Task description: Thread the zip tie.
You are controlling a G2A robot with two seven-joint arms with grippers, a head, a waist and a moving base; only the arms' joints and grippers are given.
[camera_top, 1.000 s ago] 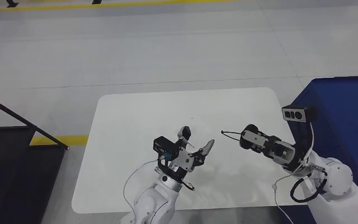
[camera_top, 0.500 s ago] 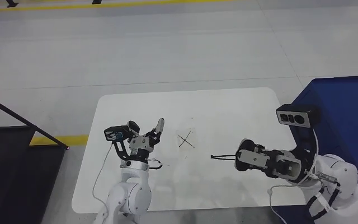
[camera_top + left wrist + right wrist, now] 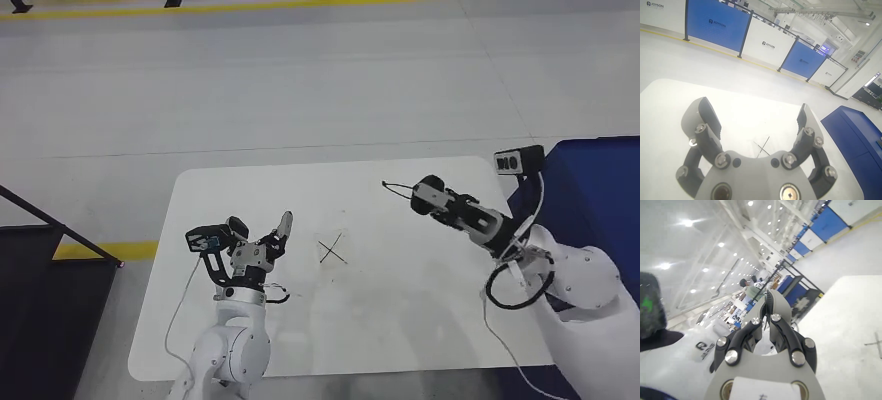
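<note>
We note cross mark (image 3: pixel 332 251) central on table (image 3: pixel 400 320), left gripper (image 3: pixel 262 220) left of it, right gripper (image 3: pixel 417 193) with zip tie (image 3: pixel 396 186) over the far-right part, cabinet (image 3: pixel 590 190) right of table.

Overhead view down onto table (image 3: pixel 420 300); wrist views close behind fingers (image 3: pixel 709 115), cross mark (image 3: pixel 332 250) in all.

The zip tie (image 3: pixel 397 187), a thin black strip, is held at one end between the closed fingers of the right gripper (image 3: pixel 416 194), over the far right part of the white table (image 3: pixel 300 200). From the fingertips it is pointed toward the robot's left, and a narrow loop is seen, its two strands meeting at the far tip. In the right wrist view a short dark length of it is seen pinched between the two pads; whether its tail has been passed through its head cannot be told.
</note>
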